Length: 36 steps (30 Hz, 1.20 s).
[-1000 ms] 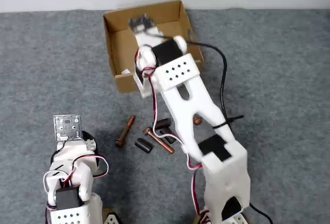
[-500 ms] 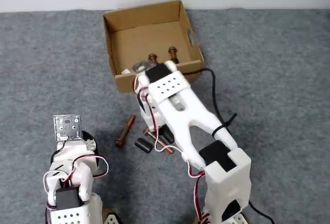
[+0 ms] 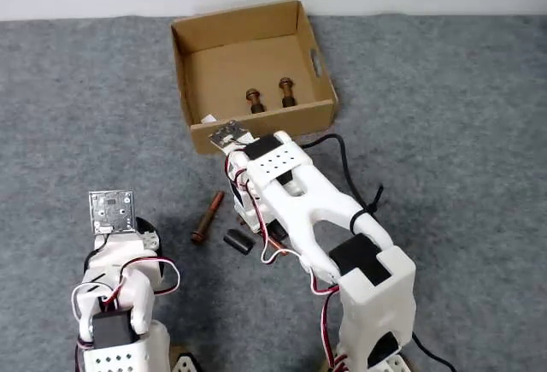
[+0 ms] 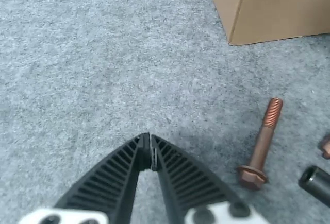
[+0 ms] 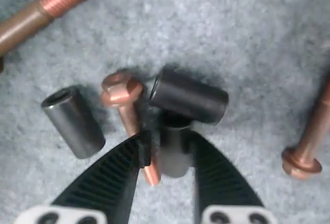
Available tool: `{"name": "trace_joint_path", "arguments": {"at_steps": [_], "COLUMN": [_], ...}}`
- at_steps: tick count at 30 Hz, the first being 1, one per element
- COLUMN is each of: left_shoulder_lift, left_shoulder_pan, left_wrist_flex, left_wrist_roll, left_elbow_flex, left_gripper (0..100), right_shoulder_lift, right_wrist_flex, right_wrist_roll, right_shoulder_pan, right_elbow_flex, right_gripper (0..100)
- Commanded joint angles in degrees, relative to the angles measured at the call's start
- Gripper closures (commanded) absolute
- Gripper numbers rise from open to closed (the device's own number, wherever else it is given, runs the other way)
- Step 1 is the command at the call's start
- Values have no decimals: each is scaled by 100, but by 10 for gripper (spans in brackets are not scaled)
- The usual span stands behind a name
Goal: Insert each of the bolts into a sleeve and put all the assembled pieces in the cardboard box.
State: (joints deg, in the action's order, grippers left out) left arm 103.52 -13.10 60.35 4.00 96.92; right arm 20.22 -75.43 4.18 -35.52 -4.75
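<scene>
Two bolt-in-sleeve pieces (image 3: pixel 254 98) (image 3: pixel 287 91) lie in the cardboard box (image 3: pixel 195 37). My right arm (image 3: pixel 282 175) bends down over the loose parts in front of the box. My right gripper (image 5: pixel 169 139) is open, straddling a grey sleeve (image 5: pixel 175 152). A copper bolt (image 5: pixel 129 98) lies under one finger (image 5: pixel 129 167), and a dark sleeve (image 5: pixel 188 96) lies just beyond the tips. Another sleeve (image 5: pixel 72 118) and two more bolts (image 5: pixel 51 2) (image 5: pixel 309 141) lie around them. My left gripper (image 4: pixel 149 152) is shut and empty over bare carpet, short of a loose bolt (image 4: pixel 260 147).
Grey carpet covers the table. A loose bolt (image 3: pixel 208 216) and a dark sleeve (image 3: pixel 239 241) lie left of the right arm. The box corner (image 4: pixel 268 7) shows in the left wrist view. My left arm (image 3: pixel 115 286) sits at the near left.
The right arm has pulled back out of the box, where two assembled pieces now show, and come down over the loose parts. The left arm has not moved.
</scene>
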Motion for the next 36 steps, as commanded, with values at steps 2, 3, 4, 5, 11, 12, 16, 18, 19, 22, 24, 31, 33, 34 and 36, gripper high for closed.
{"name": "trace_joint_path", "arguments": {"at_steps": [2,3,4,5,11,12,16,18,19,22,24,31,33,34,36], "left_shoulder_lift": [9,9,9,9,9,9,9,9,9,9,9,44,44,44,44], "left_shoulder_pan": [-35,-35,-35,-35,-35,-35,-26,-18,-9,0,35,290,290,281,299], "left_wrist_flex": [0,0,0,0,9,9,9,18,18,26,26,79,70,70,79], "left_wrist_roll": [-26,-26,-26,-26,-35,-44,-44,-44,-44,-44,-44,-44,-44,-53,-53], "left_elbow_flex": [-48,-48,-48,-48,-48,-48,-48,-48,-48,-48,-48,-48,-48,-48,-84], "left_gripper": [995,995,995,995,995,995,995,995,995,995,995,994,994,994,994], "right_shoulder_lift": [163,233,259,259,-233,-409,-1253,-1710,-1938,-2642,-3108,-4637,-5156,-5437,-6070], "right_wrist_flex": [110,127,127,127,-303,-418,-971,-1270,-1420,-1895,-2167,-2466,-2448,-2440,-2273], "right_wrist_roll": [70,70,62,53,-167,-255,-624,-818,-914,-1248,-1503,-2057,-2057,-2066,-2066], "right_shoulder_pan": [215,224,224,215,215,224,224,224,233,233,242,822,1235,1446,1895], "right_elbow_flex": [9,9,18,53,571,607,598,598,598,598,598,132,-352,-615,-1178], "right_gripper": [935,940,957,988,991,991,991,991,991,991,991,991,991,991,991]}}
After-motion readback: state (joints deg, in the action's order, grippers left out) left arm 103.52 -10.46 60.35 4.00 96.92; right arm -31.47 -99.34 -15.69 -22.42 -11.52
